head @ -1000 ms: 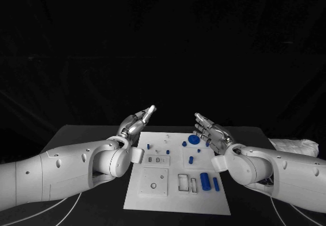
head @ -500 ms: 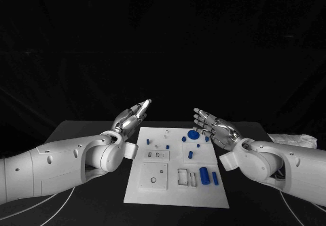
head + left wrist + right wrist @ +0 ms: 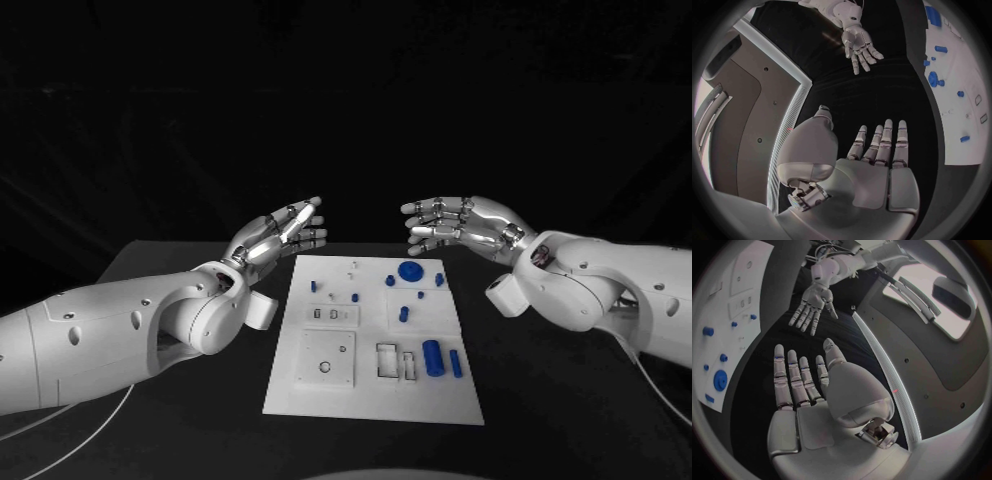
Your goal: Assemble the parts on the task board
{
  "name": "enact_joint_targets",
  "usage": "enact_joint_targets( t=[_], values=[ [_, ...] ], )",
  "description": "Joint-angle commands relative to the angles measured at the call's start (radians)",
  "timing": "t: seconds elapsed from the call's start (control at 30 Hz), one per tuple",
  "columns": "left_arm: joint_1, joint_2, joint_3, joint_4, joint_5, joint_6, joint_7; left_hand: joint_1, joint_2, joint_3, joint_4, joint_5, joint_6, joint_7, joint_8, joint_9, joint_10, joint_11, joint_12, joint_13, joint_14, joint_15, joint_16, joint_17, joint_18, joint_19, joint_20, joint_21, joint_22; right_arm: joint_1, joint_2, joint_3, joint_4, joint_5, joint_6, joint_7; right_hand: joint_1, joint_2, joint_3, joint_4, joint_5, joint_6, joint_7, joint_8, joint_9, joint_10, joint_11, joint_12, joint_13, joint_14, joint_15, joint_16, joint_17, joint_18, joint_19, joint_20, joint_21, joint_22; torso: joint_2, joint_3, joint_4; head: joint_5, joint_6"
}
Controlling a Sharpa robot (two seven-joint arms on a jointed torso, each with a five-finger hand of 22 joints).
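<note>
The white task board [image 3: 433,402] lies in the middle of the black table. A blue disc [image 3: 411,270] and small blue pegs [image 3: 405,313] stand on its far half. Two blue cylinders [image 3: 433,352] lie by the slots at its near right. My left hand [image 3: 281,237] hovers above the board's far left corner, fingers spread and empty. My right hand [image 3: 462,226] hangs over the far right corner, palm toward the left hand, holding nothing. In the left wrist view my left hand [image 3: 873,160] faces the right hand [image 3: 859,45] beside the board [image 3: 962,70]. The right wrist view shows my right hand [image 3: 807,390], the left hand [image 3: 812,307], the board [image 3: 717,315] and the disc [image 3: 719,380].
Thin white cables [image 3: 87,428] run over the table at the near left, under my left arm. The table's far edge lies just behind the board, with darkness beyond. Both forearms flank the board's long sides.
Both hands have risen and drawn toward the board's far end. The right hand has turned so its fingers point at the left hand. The parts have not moved.
</note>
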Motion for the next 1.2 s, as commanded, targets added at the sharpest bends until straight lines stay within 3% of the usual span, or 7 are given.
enact_joint_targets(
  t=[0.03,0.13,0.37,0.57,0.8,1.03,1.2],
  values=[
    [0.015,-0.022,0.001,0.027,-0.123,0.02,-0.028,-0.003,0.015,-0.004,0.003,0.0,0.013,0.035,0.017,0.005,0.079,0.017,0.075,0.029,0.066,0.011,0.063,0.028,0.011,0.052,0.002,0.025,0.009,0.034,0.007,0.0,0.008,-0.42,-0.016,-0.2,0.012,-0.008,0.005,-0.003,-0.031,0.027,0.008,0.005,0.006,0.035,-0.003,0.072,0.043,0.032,-0.01,0.112,0.093,0.009,0.083,-0.019,0.038,0.02,0.024,-0.006,0.0011,0.003,-0.009],
    [0.03,-0.049,0.001,0.056,-0.151,0.012,-0.037,0.0,0.019,-0.009,-0.001,-0.001,0.022,0.047,0.03,0.008,0.086,0.02,0.095,0.038,0.06,0.013,0.076,0.035,0.009,0.055,0.004,0.023,0.007,0.062,0.019,0.0,0.012,-0.604,-0.017,-0.269,0.043,-0.013,0.031,-0.03,-0.076,0.055,0.021,0.008,0.01,0.118,-0.015,0.132,0.076,0.129,-0.028,0.216,0.162,0.012,0.177,-0.034,0.102,0.056,0.04,-0.0091,0.0032,0.005,-0.017],
    [0.065,-0.101,0.001,0.113,-0.186,-0.016,-0.049,0.039,0.039,-0.009,-0.003,0.0,0.043,0.066,0.064,0.015,0.065,0.027,0.116,0.046,0.034,0.021,0.099,0.045,0.009,0.059,0.011,0.019,0.001,0.117,0.057,0.0,0.011,-1.043,-0.003,-0.385,0.011,-0.05,0.092,-0.065,-0.052,0.154,0.018,-0.043,0.024,0.232,-0.077,0.118,0.106,0.433,-0.098,0.468,0.358,0.008,0.35,-0.111,0.403,0.266,0.082,-0.0166,0.0165,-0.008,-0.032],
    [0.086,-0.129,0.001,0.138,-0.213,-0.035,-0.046,0.089,0.07,-0.014,-0.005,0.005,0.07,0.081,0.106,0.02,0.047,0.03,0.136,0.05,0.018,0.024,0.132,0.056,0.009,0.067,0.015,0.022,-0.001,0.14,0.089,0.0,-0.011,-1.305,-0.001,-0.412,-0.052,-0.068,0.158,-0.088,-0.019,0.181,-0.002,-0.097,0.03,0.301,-0.114,-0.02,0.065,0.829,-0.144,0.76,0.749,-0.07,0.606,-0.147,0.918,0.894,0.111,-0.0239,0.0283,-0.024,-0.04],
    [0.101,-0.15,0.001,0.158,-0.234,-0.038,-0.042,0.132,0.092,-0.027,-0.005,0.023,0.084,0.089,0.14,0.021,0.035,0.032,0.154,0.05,-0.003,0.026,0.157,0.06,0.009,0.068,0.017,0.025,-0.003,0.147,0.123,0.0,-0.059,-1.439,0.007,-0.425,-0.098,-0.095,0.235,-0.12,0.056,0.209,-0.005,-0.122,0.04,0.338,-0.124,-0.132,0.033,0.898,-0.168,0.812,0.831,-0.091,0.652,-0.163,1.036,1.054,0.127,-0.0246,0.0418,-0.048,-0.045],
    [0.115,-0.163,0.002,0.172,-0.24,-0.043,-0.035,0.161,0.109,-0.054,-0.004,0.031,0.082,0.099,0.168,0.016,-0.002,0.026,0.146,0.03,-0.067,0.025,0.138,0.036,0.008,0.055,0.019,0.024,-0.008,0.139,0.159,-0.001,-0.112,-1.462,0.002,-0.424,-0.137,-0.118,0.321,-0.146,0.124,0.214,-0.004,-0.135,0.054,0.363,-0.124,-0.165,0.035,0.898,-0.169,0.813,0.83,-0.092,0.647,-0.163,1.052,1.082,0.144,-0.03,0.0397,-0.066,-0.045],
    [0.119,-0.171,0.002,0.177,-0.241,-0.057,-0.011,0.186,0.129,-0.094,-0.003,0.038,0.095,0.135,0.201,0.01,-0.09,-0.054,0.065,-0.041,-0.335,-0.016,-0.123,-0.103,0.0,-0.057,0.021,-0.024,-0.035,0.116,0.189,-0.001,-0.162,-1.456,-0.009,-0.417,-0.19,-0.141,0.353,-0.122,0.033,0.223,0.009,-0.137,0.07,0.365,-0.124,-0.196,0.034,0.904,-0.168,0.811,0.826,-0.097,0.66,-0.162,1.066,1.113,0.149,-0.0288,0.0395,-0.068,-0.042]
  ],
)
